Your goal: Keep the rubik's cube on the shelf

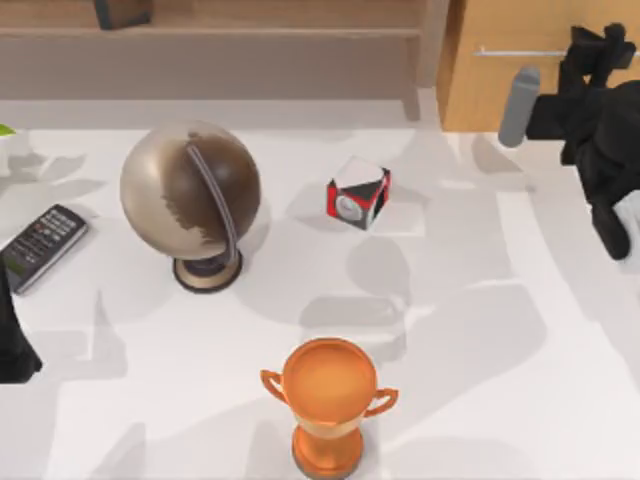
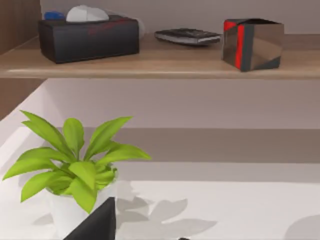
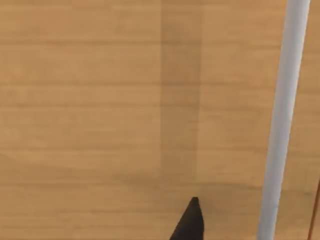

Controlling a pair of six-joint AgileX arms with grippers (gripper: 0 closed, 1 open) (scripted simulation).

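Light-brown wood runs along the back of the surface: the long shelf board [image 1: 250,35] with its upright post, and to its right a light wood drawer front [image 1: 480,90] with a silver bar handle [image 3: 282,120].

In the left wrist view the shelf [image 2: 150,65] carries a black tissue box [image 2: 89,37], a dark remote [image 2: 187,36] and a glossy dark cube with a red stripe [image 2: 252,44]. No sticker grid can be made out on that cube, so I do not take it for the rubik's cube.

On the white surface [image 1: 500,330] stand a brown globe on a stand [image 1: 190,195], an orange trophy cup [image 1: 328,400] and a second remote [image 1: 42,245]. A red-black-white cube with a round dial [image 1: 358,192] sits well in front of the shelf. A potted green plant [image 2: 75,165] stands at the left edge.

The right gripper [image 1: 592,70] hangs close to the drawer front, beside the bar handle. Whether its jaws are open or closed cannot be told, and nothing is visibly held. The left gripper [image 1: 12,345] sits low at the surface's left edge, facing the plant and shelf, and the state of its jaws cannot be told either.

My judgement is that the task is barely begun. The rubik's cube has yet to be found, grasped and carried up to the shelf.
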